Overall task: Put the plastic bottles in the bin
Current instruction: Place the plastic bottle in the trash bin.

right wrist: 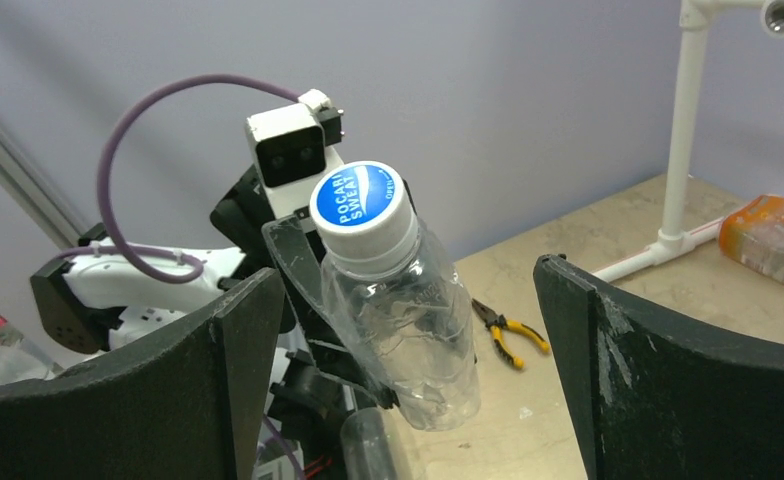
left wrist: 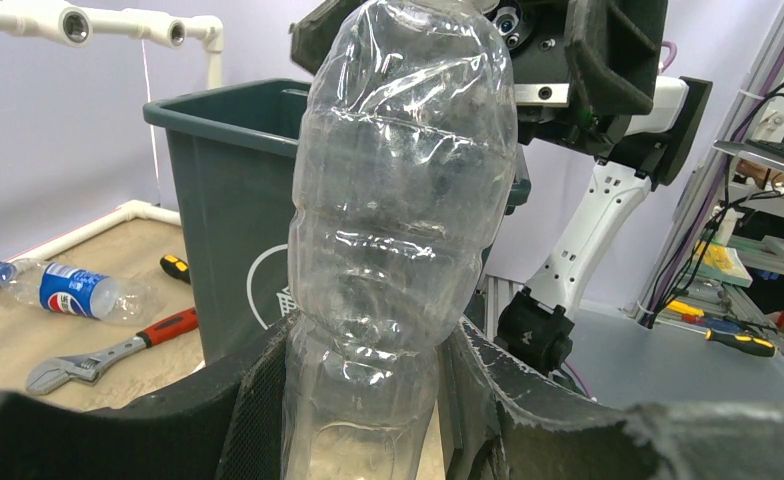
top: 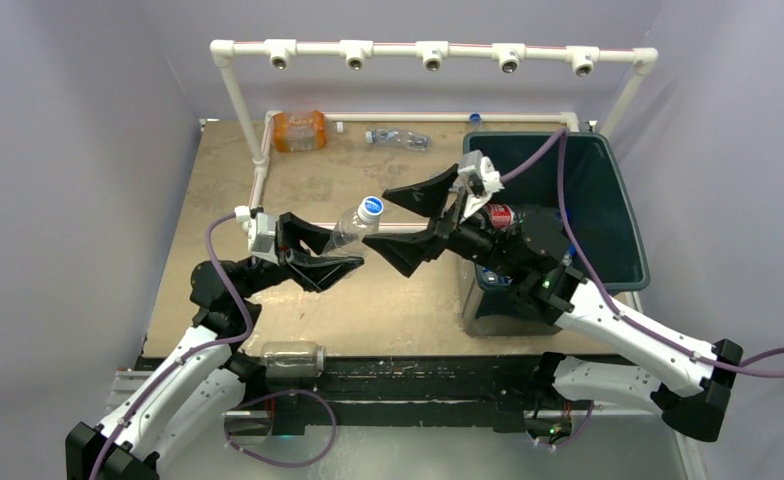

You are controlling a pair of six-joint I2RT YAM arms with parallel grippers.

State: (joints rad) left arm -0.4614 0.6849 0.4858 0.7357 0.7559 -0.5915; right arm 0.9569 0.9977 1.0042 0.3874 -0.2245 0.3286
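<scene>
Tan tabletop (top: 398, 300), lilac walls (top: 68, 150); left pincer (top: 346, 250) clamps clear bottle (top: 353, 228) — right pincer (top: 382, 218) gaping.

A: The clear bottle (right wrist: 408, 320) is wearing a white cap (right wrist: 361, 212) — blue swirl on top.
B: The bin (left wrist: 228, 200) is showing dark green with a white logo (left wrist: 268, 285); the far bottle (top: 299, 131) is glowing orange on the mottled tan bench (top: 388, 300).
A: The lying bottle (left wrist: 68, 290) is showing a blue label.
</scene>
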